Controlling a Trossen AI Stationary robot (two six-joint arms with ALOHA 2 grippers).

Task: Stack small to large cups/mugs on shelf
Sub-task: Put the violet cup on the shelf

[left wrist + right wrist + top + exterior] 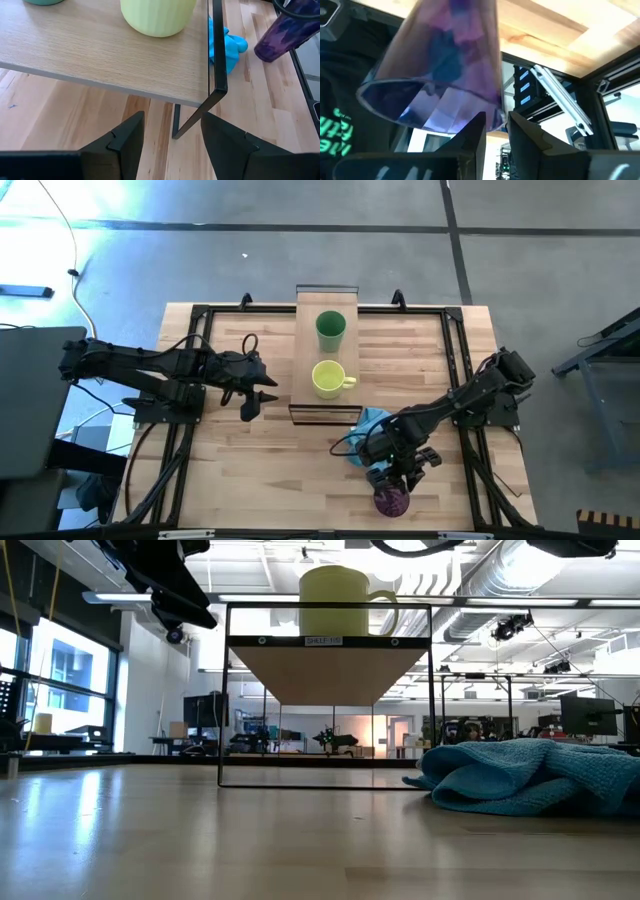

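Note:
The shelf [326, 406] stands mid-table. On it are the green cup [331, 330], toward the far end, and the yellow mug [327, 379], nearer, both resting on their bases. My right gripper [392, 476] is near the table's near edge, shut on the purple tumbler [390, 501]. In the left wrist view the tumbler [285, 32] shows tilted beyond the blue cloth. My left gripper [256, 393] hovers open just left of the shelf, its fingers [125, 140] facing the shelf's near corner [216, 92]. My right gripper holds the purple tumbler by the wall at its open rim [494, 116], pinched between the two fingers, one seemingly inside the mouth and one outside. The tumbler points away from the fingers and is tilted. I cannot tell whether its base touches the table.
A crumpled blue cloth [370, 423] lies on the table beside the shelf's near right corner, between the shelf and my right gripper. In the low view the cloth [530, 775] fills the right side. Bare tabletop [270, 470] stretches left of the tumbler.

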